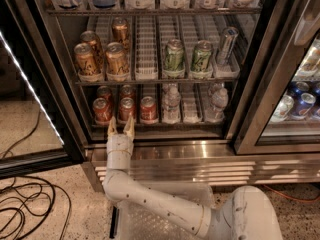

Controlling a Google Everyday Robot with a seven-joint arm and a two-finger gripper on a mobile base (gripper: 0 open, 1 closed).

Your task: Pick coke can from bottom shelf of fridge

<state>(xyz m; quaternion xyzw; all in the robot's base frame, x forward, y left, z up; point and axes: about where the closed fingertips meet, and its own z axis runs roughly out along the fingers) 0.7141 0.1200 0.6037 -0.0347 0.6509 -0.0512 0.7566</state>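
Note:
The fridge (165, 151) stands open in front of me, its steel base below the racks. On the bottom shelf (165, 124) several red coke cans stand at the left: front ones at left (102, 110), middle (126, 109) and right (148, 109), with more behind. My gripper (120, 126) is open, fingers pointing forward, just in front of the shelf's front rail, below the gap between the left and middle front cans. It holds nothing and touches no can.
Clear water bottles (171, 104) stand right of the coke cans. The rack above holds gold-brown cans (116, 60) and green cans (174, 56). An open door edge with a light strip (30, 86) is at left. Black cables (30, 204) lie on the floor.

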